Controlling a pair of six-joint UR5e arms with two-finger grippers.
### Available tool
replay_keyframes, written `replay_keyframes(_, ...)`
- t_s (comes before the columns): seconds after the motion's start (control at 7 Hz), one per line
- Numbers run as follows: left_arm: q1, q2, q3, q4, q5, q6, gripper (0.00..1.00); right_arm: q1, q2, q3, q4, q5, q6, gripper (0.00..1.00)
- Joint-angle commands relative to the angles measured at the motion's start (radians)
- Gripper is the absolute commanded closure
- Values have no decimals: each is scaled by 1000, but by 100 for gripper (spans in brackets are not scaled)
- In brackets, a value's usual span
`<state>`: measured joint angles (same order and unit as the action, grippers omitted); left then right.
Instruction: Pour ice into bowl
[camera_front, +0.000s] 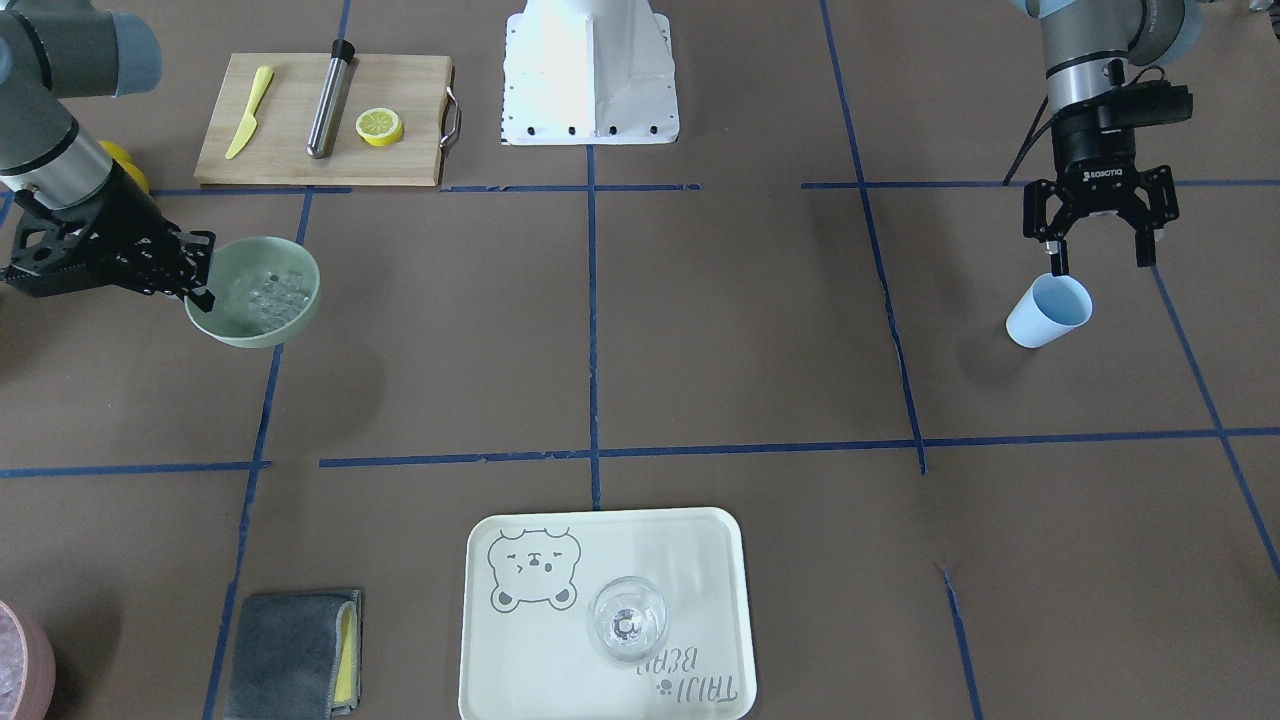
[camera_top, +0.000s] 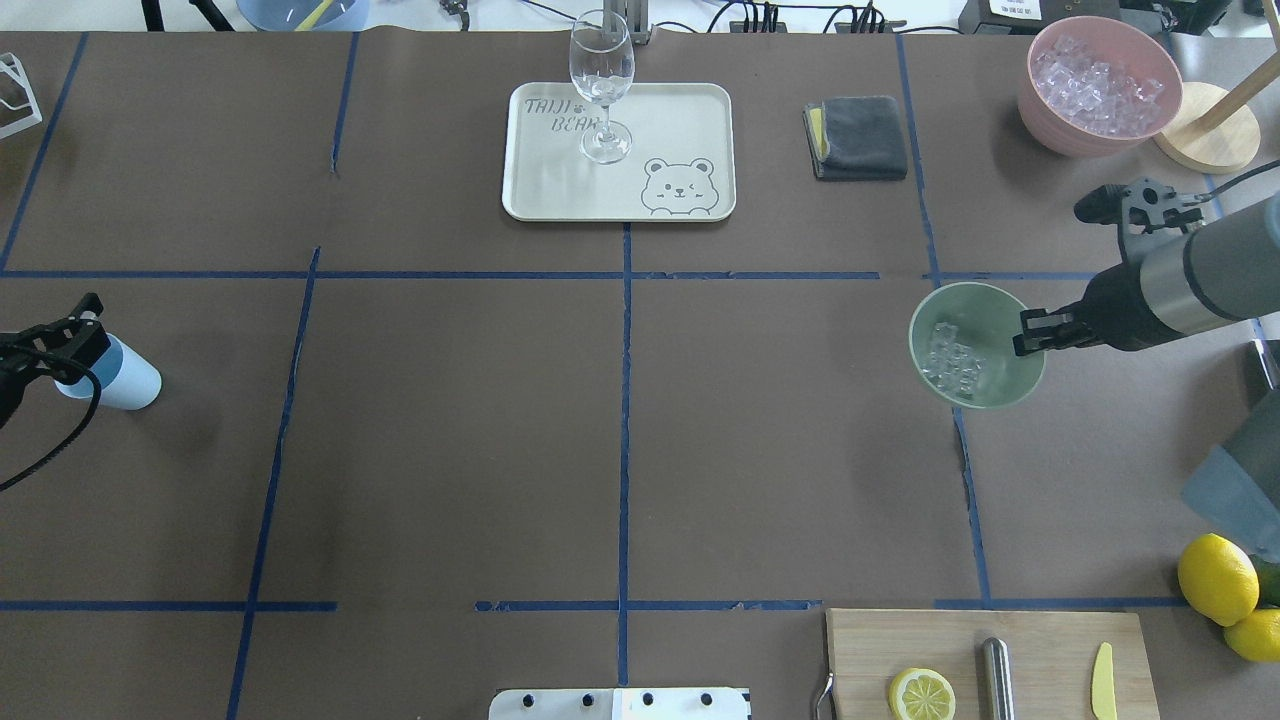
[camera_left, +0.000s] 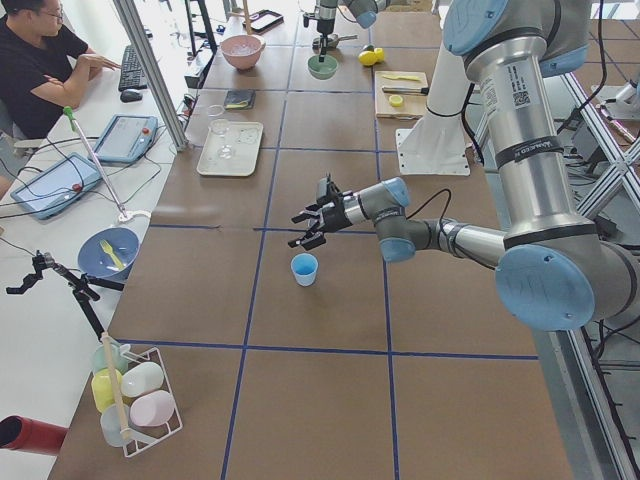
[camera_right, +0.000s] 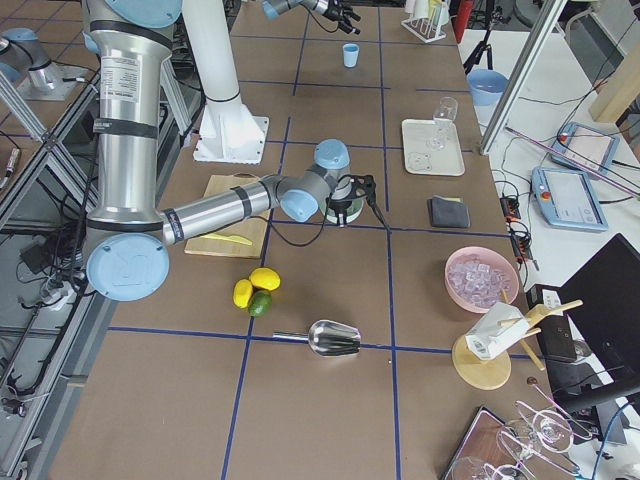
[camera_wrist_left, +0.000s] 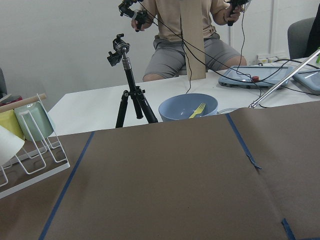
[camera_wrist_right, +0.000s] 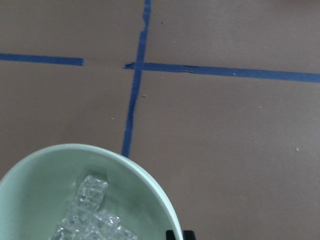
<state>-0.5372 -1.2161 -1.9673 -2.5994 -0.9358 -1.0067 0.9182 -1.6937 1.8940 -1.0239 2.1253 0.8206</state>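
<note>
Ice in bowl, glass on tray

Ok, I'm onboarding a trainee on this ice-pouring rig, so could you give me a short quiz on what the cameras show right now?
1. True or false: the mint-green bowl already has ice in it.
2. Which gripper pinches the bowl's rim? A left; B right; C neither.
3. Fill in: the wine glass stands on the cream ____.

Key: 1 true. 2 B, the right gripper. 3 tray.
</note>
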Motion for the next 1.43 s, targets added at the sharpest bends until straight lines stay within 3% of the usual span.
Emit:
replay_keyframes(0.0,-108,-13,-12,1,-161,111,0,30,-90,-94,119,19,-89,100)
replay_keyframes(0.29,-153,-25,2,-5,-207,161,0,77,-93,-185,148,31,-170,100)
replay_keyframes(0.43,-161,-28,1,-4,-212,163,0,88,-83,-212,148,33,-170,68)
replay_keyframes(0.57,-205,-29,1,4,-306,171,0,90,-81,-219,151,27,-184,1)
replay_keyframes(0.71,-313,-51,5,8,-433,295,0,150,-84,-205,136,37,-202,0)
replay_keyframes(0.86,-376,-59,7,54,-480,374,0,178,-89,-207,128,44,-249,0)
replay_keyframes(1.0,-435,-97,8,123,-588,413,0,212,-87,-187,55,47,-323,0)
replay_keyframes(1.14,-545,-150,7,250,-721,533,0,270,-84,-146,-84,47,-466,0)
replay_keyframes(1.29,-634,-207,7,383,-780,677,0,347,-49,-92,-245,47,-591,0)
